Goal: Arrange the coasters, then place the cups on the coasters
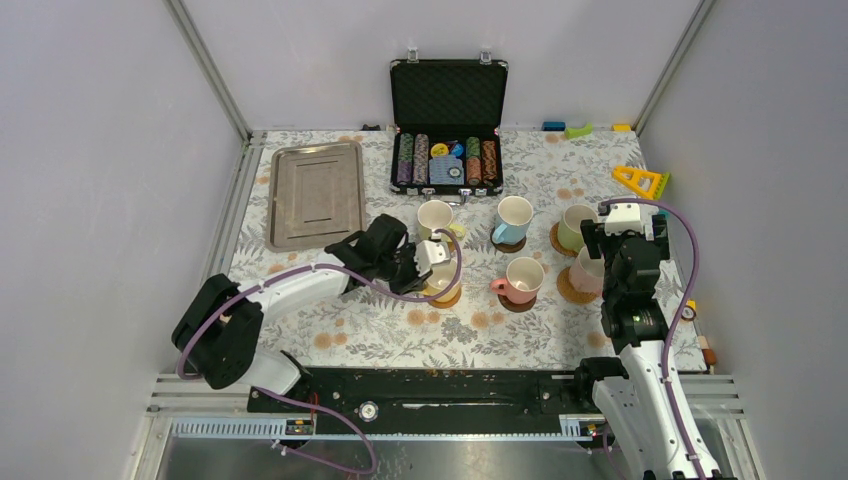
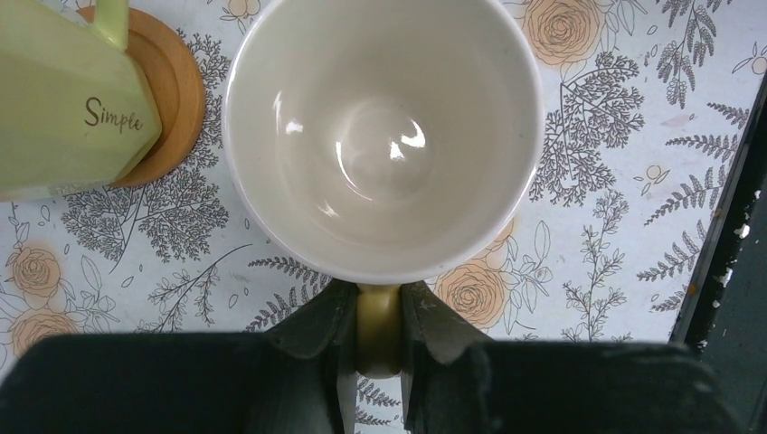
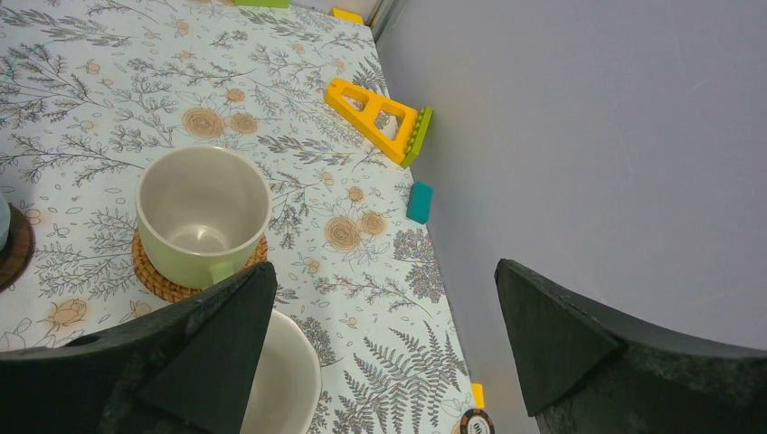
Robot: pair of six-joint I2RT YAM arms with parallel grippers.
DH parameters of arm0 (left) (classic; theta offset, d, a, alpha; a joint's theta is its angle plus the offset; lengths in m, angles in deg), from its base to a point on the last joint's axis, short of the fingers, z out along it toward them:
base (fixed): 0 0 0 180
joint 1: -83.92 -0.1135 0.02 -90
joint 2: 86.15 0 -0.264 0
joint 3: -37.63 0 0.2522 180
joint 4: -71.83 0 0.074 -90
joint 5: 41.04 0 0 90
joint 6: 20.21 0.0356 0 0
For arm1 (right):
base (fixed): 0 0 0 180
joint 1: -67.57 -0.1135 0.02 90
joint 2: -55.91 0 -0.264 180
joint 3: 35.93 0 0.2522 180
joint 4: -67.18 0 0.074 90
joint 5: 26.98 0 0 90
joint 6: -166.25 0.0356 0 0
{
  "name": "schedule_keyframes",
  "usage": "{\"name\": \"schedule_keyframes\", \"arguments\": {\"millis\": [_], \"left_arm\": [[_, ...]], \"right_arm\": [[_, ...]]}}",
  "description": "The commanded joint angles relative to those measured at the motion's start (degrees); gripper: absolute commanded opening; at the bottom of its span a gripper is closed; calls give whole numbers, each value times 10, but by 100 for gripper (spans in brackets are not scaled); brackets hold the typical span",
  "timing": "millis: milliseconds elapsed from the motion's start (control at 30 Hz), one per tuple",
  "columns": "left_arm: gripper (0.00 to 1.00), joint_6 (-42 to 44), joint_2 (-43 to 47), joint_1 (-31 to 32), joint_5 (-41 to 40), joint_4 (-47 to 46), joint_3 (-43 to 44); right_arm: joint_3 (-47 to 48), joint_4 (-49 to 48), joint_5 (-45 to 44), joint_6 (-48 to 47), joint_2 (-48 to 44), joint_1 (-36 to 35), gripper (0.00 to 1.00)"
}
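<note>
On the floral cloth (image 1: 480, 335), left of centre, your left gripper (image 2: 378, 312) is clamped on the handle (image 2: 378, 339) of the cream cup (image 2: 384, 136). One finger presses either side, and the cup stands upright with its mouth toward the wrist camera. From above, that cup sits over an orange-brown coaster (image 1: 447, 297) whose near edge peeks out from under it. You cannot tell whether the base touches the disc or hangs just above it. Close beside it a yellow-green cup (image 2: 63, 108) marked "Simple" stands off-centre on a wooden coaster (image 2: 172, 90).

Your right gripper (image 3: 384, 289) hovers over the right side of the table with its jaws spread wide and nothing between them. Below it a pale green cup (image 3: 203, 212) stands on a woven coaster (image 3: 158, 276). The rim of a pale cup (image 3: 289, 371) shows just beside that one, partly hidden by one finger. Toward the middle, the light blue cup (image 1: 514, 215) stands on a dark coaster (image 1: 508, 245) and the pink cup (image 1: 523, 277) on another. The silver tray (image 1: 315, 195) and the open chip case (image 1: 447, 125) lie at the far side.
</note>
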Motion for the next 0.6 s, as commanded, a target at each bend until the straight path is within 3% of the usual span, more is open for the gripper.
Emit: {"name": "schedule_keyframes", "arguments": {"millis": [0,267,400,567], "left_arm": [[23,0,3,7,0,-43,4],[63,-2,26,9,-17,-45,-12],[96,-4,59,9,-24,-51,-32],[99,-5,135,9,-27,-41,-62]], "right_arm": [[3,-8,10,7,-2,4,100],[4,-8,11,6,-3,3,100],[4,-8,10,6,0,4,100],[8,-5,7,7,2,4,100]]}}
